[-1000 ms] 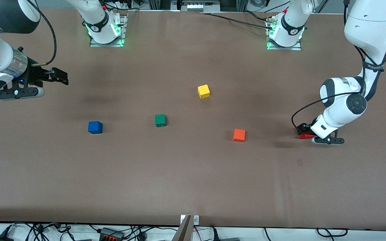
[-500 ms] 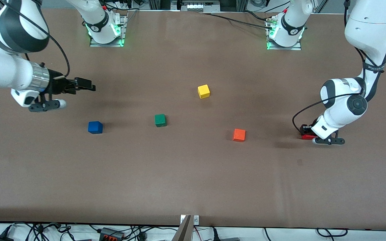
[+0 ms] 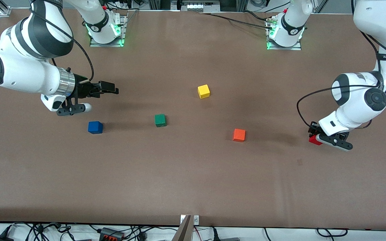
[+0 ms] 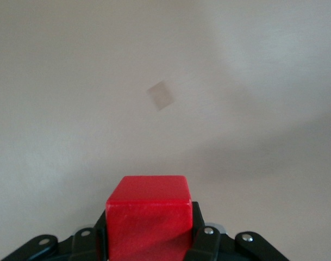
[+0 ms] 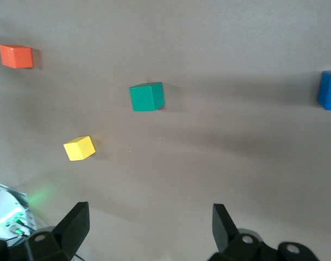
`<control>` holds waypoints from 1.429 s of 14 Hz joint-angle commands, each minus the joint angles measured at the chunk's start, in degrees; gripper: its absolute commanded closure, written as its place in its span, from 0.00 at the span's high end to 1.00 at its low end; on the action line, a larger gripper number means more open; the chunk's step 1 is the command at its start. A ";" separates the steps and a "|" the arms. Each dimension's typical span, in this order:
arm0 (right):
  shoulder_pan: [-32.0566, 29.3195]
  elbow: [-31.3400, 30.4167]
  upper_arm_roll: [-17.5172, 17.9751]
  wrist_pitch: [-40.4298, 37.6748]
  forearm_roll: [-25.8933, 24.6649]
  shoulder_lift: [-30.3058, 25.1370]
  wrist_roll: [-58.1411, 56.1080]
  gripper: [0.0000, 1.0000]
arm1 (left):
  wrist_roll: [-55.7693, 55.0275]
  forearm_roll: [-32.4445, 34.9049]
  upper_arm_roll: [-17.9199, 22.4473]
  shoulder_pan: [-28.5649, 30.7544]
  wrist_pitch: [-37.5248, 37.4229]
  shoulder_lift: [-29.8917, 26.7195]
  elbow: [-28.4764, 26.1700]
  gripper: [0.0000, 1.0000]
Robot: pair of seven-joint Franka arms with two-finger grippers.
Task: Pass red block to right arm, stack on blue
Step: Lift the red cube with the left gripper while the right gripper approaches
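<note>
1. The front camera is looking down from high across the table (image 3: 193, 187), facing both arm bases.
2. The left wrist camera is peering close past the red block (image 4: 148, 215) at bare tabletop.
3. The right wrist camera is sharing the green cube (image 5: 147, 96) with the front view, the blue (image 5: 329, 90) beside it.

Toward the right arm's table (image 3: 193, 187) edge: blue (image 3: 95, 127), beside green cube (image 3: 160, 120). Mid-table: yellow cube (image 3: 203, 91). Nearer: orange cube (image 3: 239, 135). Red block (image 3: 314, 140) apparently off the surface, toward the left arm's edge.
</note>
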 commanded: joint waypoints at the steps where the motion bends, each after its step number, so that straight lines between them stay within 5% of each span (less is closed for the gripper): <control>1: -0.03 0.20 -0.14 0.31 5.60 1.48 0.35 1.00 | 5.99 -0.21 -2.45 0.63 -7.82 -1.08 4.80 0.15; 7: 0.05 0.99 -0.14 0.40 27.66 6.14 -0.96 1.00 | 19.43 -25.39 -6.58 0.11 -23.13 -0.73 12.73 0.15; 12: -0.12 2.58 -0.14 1.01 42.85 9.47 -4.90 1.00 | 24.02 -35.98 -15.09 0.54 -30.51 -1.26 15.80 0.13; 20: -0.82 2.58 -0.40 -5.39 63.43 16.60 -22.50 1.00 | 43.93 -56.63 -26.18 -3.41 -22.02 -0.21 17.83 0.09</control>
